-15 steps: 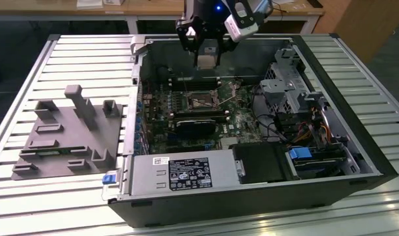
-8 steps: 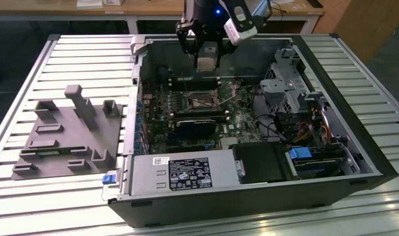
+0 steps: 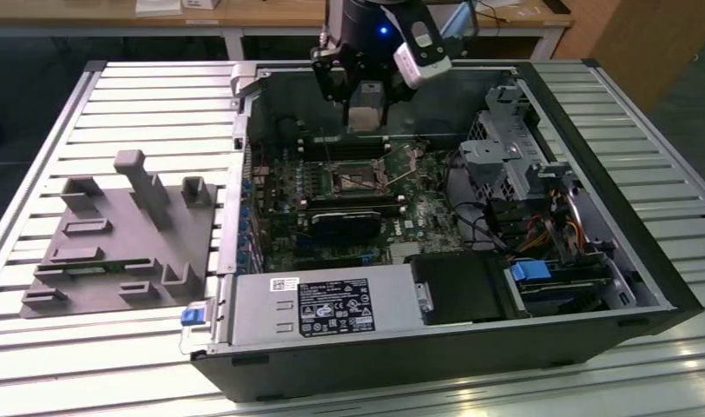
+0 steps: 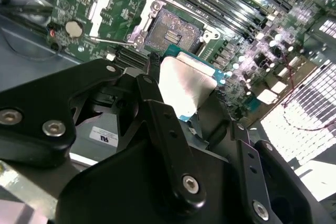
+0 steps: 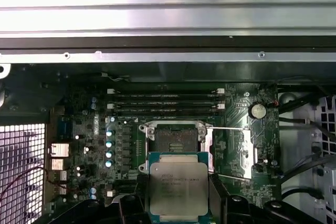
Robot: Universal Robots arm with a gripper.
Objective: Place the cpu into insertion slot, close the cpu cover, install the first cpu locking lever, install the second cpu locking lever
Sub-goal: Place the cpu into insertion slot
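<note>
My gripper (image 3: 365, 111) hangs over the back of the open computer case, shut on the cpu (image 5: 178, 186), a flat square chip with a pale metal top. In the second wrist view the cpu (image 4: 185, 83) sits between dark fingers (image 4: 151, 94). The insertion slot (image 5: 175, 140) lies bare just beyond the chip, its dark contact field showing inside a silvery rim. The cpu cover (image 5: 239, 150) is swung open beside the slot, with thin wire levers (image 5: 227, 128) standing free along it. In the exterior view the slot (image 3: 355, 179) lies below and in front of the gripper.
Long black memory slots (image 5: 165, 100) run on the slot's far side. A coin battery (image 5: 256, 110) sits near the cover. A grey power-supply box (image 3: 318, 308) fills the case front, a drive cage (image 3: 515, 156) its right side. A grey fixture (image 3: 121, 234) stands left of the case.
</note>
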